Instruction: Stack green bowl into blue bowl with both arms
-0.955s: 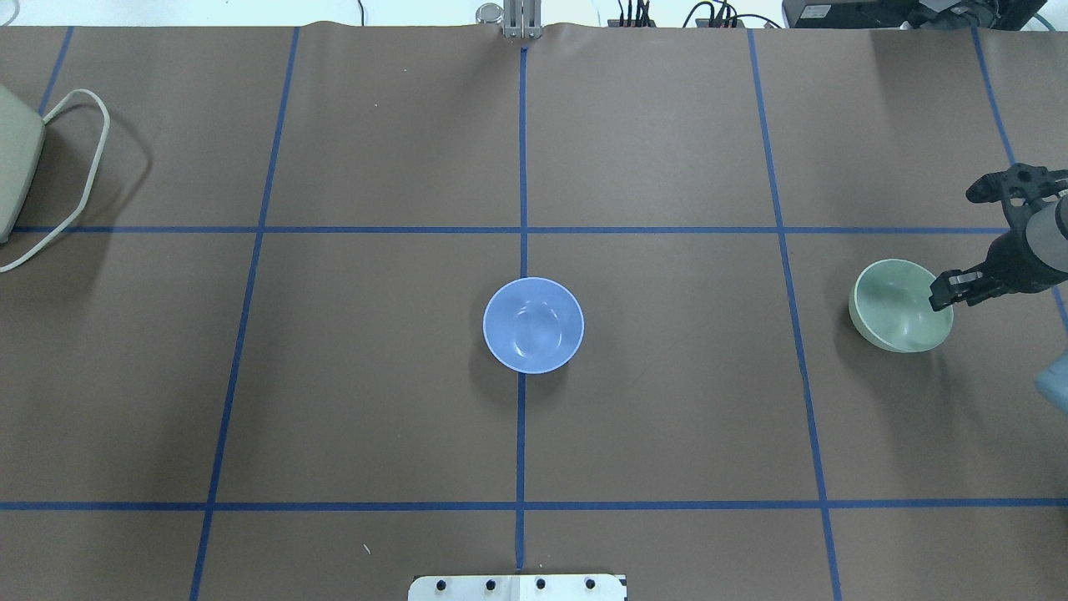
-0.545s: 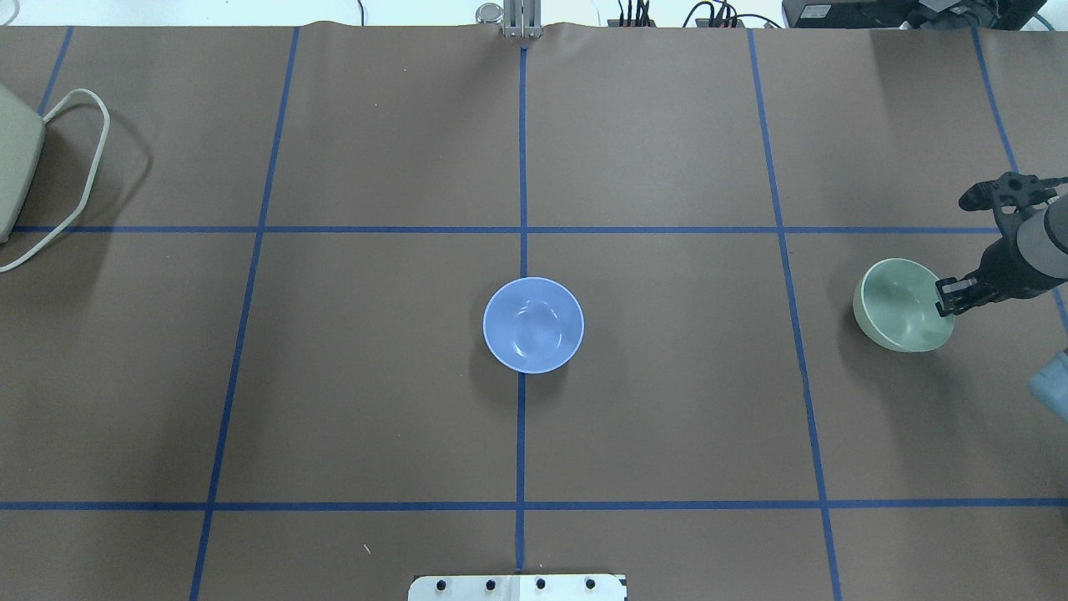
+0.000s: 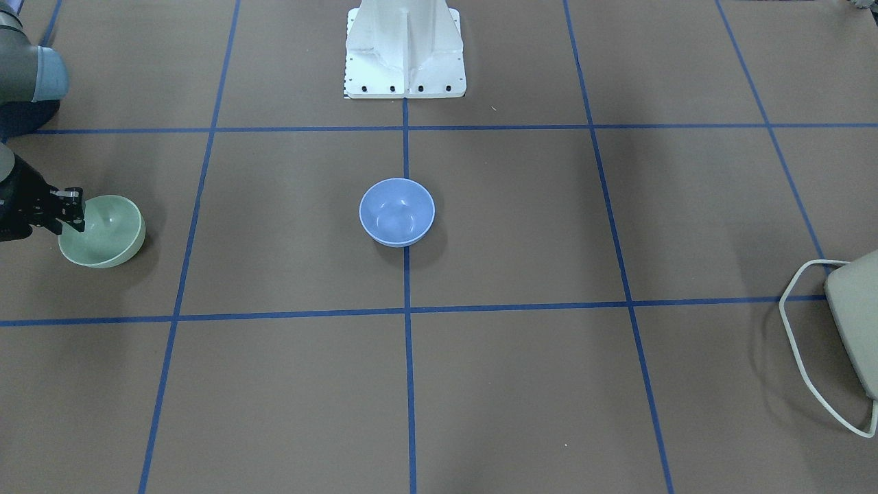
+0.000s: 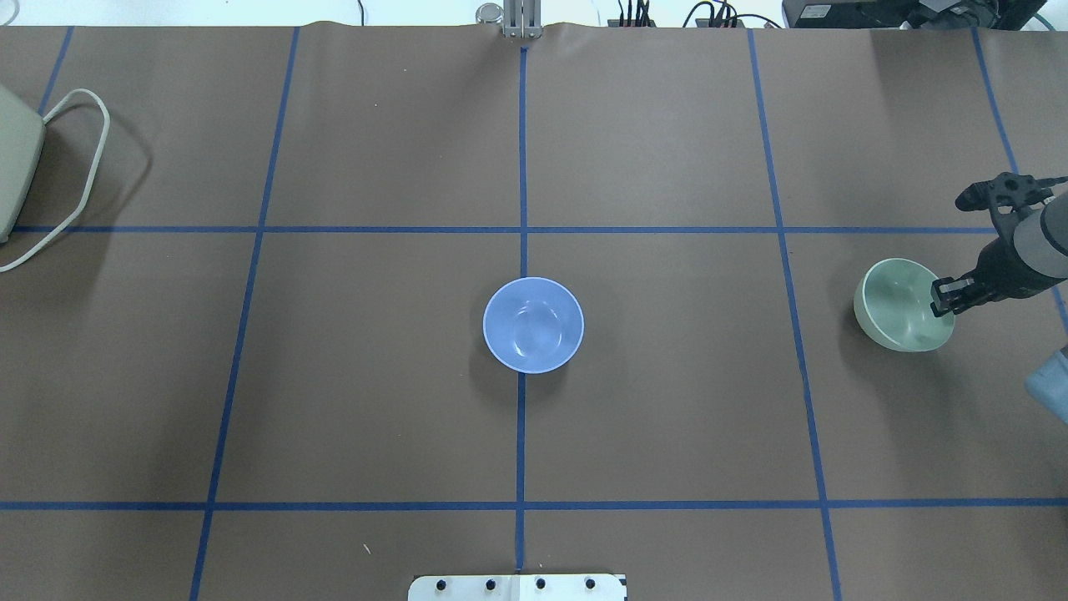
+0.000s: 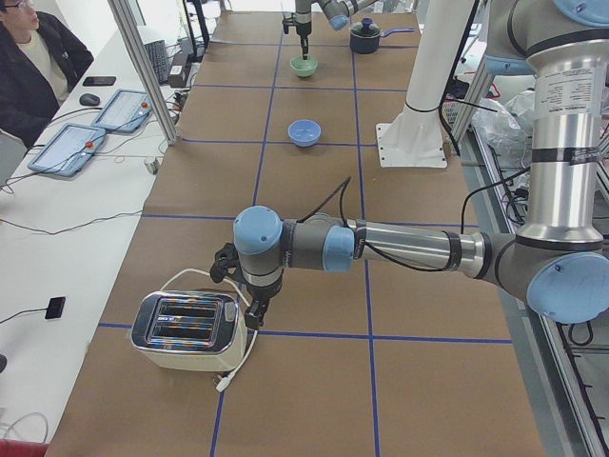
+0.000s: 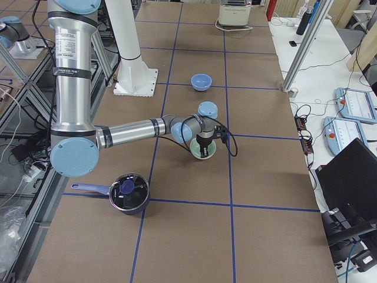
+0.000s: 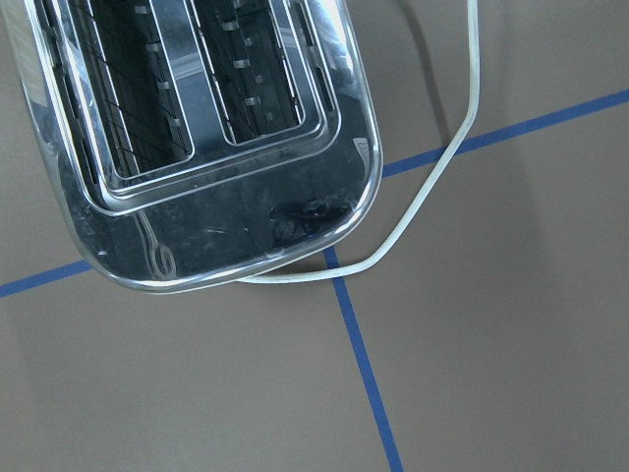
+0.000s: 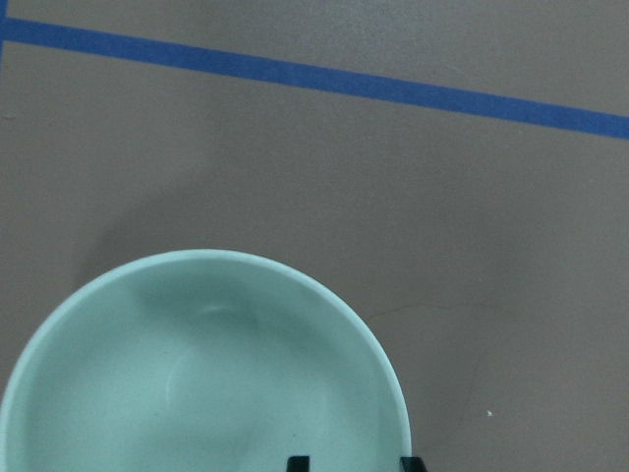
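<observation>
Glossy round pair: mint-green bowl (image 4: 897,315), periwinkle-blue bowl (image 4: 533,325).
You can't tell whether the right gripper (image 4: 943,298), astride the green rim, grips; the left gripper (image 5: 252,315) holds nothing.

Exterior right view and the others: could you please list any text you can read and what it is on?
No text is readable.
Printed band on the right arm: too small to read.
Green bowl, blue bowl, toaster: no lettering seen.
</observation>
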Controlling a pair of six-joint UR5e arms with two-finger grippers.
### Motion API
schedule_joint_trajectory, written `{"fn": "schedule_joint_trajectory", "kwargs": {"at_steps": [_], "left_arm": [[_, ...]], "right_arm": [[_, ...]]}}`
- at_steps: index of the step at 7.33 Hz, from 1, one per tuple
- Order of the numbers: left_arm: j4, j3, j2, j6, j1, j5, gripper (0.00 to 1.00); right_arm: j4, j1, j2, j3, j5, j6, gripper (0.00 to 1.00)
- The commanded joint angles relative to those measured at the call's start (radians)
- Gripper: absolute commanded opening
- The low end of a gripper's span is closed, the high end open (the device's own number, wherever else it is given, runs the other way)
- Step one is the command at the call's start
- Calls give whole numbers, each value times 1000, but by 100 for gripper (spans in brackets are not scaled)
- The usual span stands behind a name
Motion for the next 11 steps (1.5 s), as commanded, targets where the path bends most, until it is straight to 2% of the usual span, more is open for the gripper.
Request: {"fn": "schedule_joint_trajectory", "kwargs": {"at_steps": [1, 5, 6, 8, 9, 10, 11], "left_arm": [[-27, 1, 18, 0, 0, -2, 99], [-27, 4, 18, 0, 2, -2, 99], [-27, 4, 18, 0, 2, -2, 99], [-27, 4, 18, 0, 2, -2, 99], [-27, 4, 18, 0, 2, -2, 99], [-29, 4, 18, 1, 2, -2, 99], [-27, 6, 18, 1, 2, -2, 99]], "right_arm": [[0, 0, 0, -21, -7, -5, 47], [0, 2, 5, -14, -3, -7, 46], [0, 2, 3, -26, -9, -5, 38], [0, 0, 3, -40, -10, -5, 35], [0, 0, 3, -41, -10, -5, 23], [0, 0, 5, -41, -12, -5, 0], [0, 0, 8, -34, -9, 1, 0]]}}
